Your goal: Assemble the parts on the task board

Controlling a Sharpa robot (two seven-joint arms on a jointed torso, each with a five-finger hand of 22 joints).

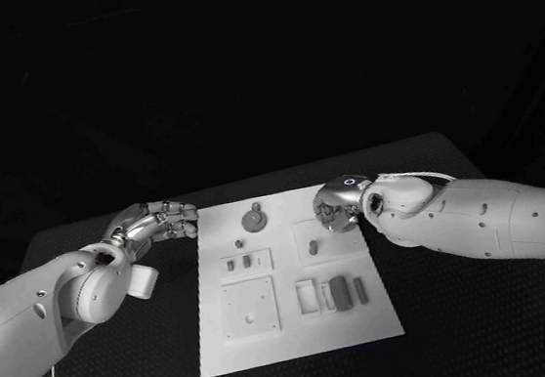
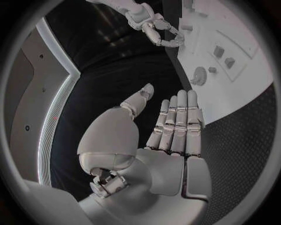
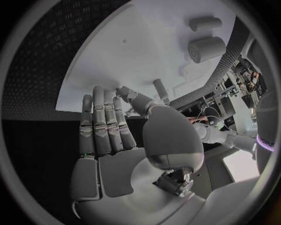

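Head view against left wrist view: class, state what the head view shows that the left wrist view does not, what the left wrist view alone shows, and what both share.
Head view alone: the whole board with its near edge, the square plate and the row of upright parts on it.

Left wrist view alone: the left hand's bare palm, fingers straight and together, holding nothing.

Both: the board's far end, the round part on it, and the right hand with fingers curled at the board's edge.

Scene was dim against black surroundings; the white task board (image 1: pixel 299 337) shone brightest, and wrist views bent straight edges.
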